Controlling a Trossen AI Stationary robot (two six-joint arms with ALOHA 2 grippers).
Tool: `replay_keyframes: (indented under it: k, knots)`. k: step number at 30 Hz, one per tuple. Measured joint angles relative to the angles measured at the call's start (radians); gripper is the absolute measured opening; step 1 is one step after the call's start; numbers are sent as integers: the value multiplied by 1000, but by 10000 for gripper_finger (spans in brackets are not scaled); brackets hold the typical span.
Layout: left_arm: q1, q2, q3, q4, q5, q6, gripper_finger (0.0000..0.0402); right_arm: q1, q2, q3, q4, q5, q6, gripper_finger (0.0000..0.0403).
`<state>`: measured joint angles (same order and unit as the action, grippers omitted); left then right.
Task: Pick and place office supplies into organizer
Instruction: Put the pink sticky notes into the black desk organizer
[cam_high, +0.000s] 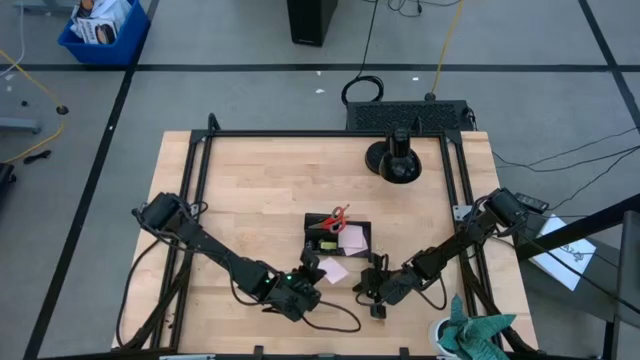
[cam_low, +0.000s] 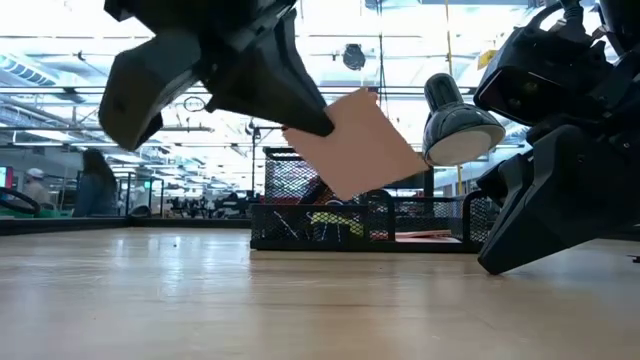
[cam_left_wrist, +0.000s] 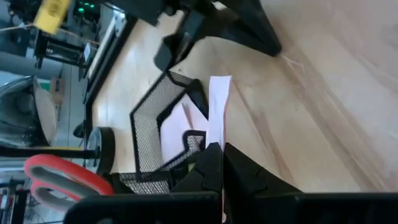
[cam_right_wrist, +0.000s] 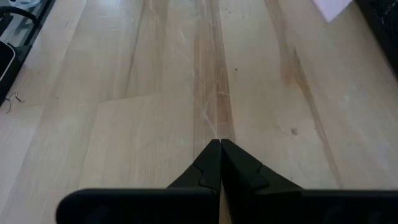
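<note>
Wooden table (cam_high: 250, 190) under bright overhead lighting. Left gripper (cam_left_wrist: 222, 154) has its jaws pinched tight on one pink note (cam_low: 355, 140), held clear of the table and tilted, just in front of the tray (cam_high: 338, 236). Right gripper (cam_right_wrist: 220, 148) has its jaws fully together on nothing, low over bare wood near the front edge, beside the tray. Tray holds scissors (cam_high: 335, 217), more pink notes and what appears to be a yellow-green eraser. Lamp (cam_high: 397, 160) stands behind, teal cloth (cam_high: 478, 333) at the front right corner.
</note>
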<state>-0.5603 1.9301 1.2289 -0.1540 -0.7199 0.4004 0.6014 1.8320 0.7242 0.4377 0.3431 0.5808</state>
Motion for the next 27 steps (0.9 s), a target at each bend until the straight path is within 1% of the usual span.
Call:
replay_keyframes:
  k: [6,10,12,14,17,20,22,24,27]
  knots:
    - [3,-2,1,7,-31,-40,1,0,0,0,4,0,-30,6]
    - [3,-2,1,10,-34,-96,1,-7,-3,0,7,-5,-26,6]
    - [-3,-2,1,23,-51,-125,1,-8,-5,0,8,-4,-26,6]
    - [-12,-2,1,45,-94,-146,1,-8,-6,0,3,-4,-26,6]
    - [-25,-2,2,81,-198,-207,1,-8,-6,0,2,-5,-25,6]
    - [-44,-3,2,147,-318,-235,1,-12,-15,0,-10,-62,-25,6]
    - [-54,-3,2,212,-343,-224,1,-20,-43,0,-45,-138,-15,6]
    - [-61,-4,4,250,-357,-211,1,-27,-78,0,-85,-191,-3,6]
    - [-60,-4,6,270,-372,-211,1,-28,-143,0,-123,-193,-26,6]
